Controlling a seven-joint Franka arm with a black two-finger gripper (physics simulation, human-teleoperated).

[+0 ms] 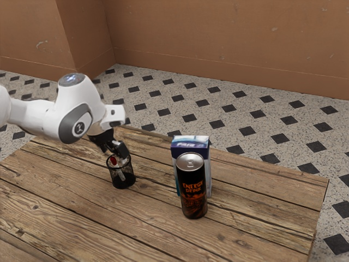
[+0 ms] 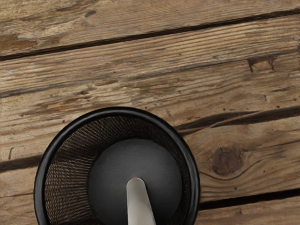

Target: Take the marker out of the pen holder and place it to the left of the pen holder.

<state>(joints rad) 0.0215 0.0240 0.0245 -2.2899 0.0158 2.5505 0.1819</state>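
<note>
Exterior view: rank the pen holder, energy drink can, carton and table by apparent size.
1. Wooden table
2. Energy drink can and carton: too close to rank, carton partly hidden
3. Mesh pen holder

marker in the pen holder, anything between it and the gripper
Nothing visible stands between the gripper and the marker, which is in the open pen holder. The can and box stand toward the exterior view's right.

A bench point(image 1: 109, 229) of weathered wooden planks with dark seams carries a black mesh pen holder point(image 1: 115, 180), upright. Well apart from the pen holder, toward the exterior view's right, stand an energy drink can point(image 1: 193, 191) and a carton point(image 1: 190, 145). A knot point(image 2: 228, 160) marks the wood near the pen holder.
</note>
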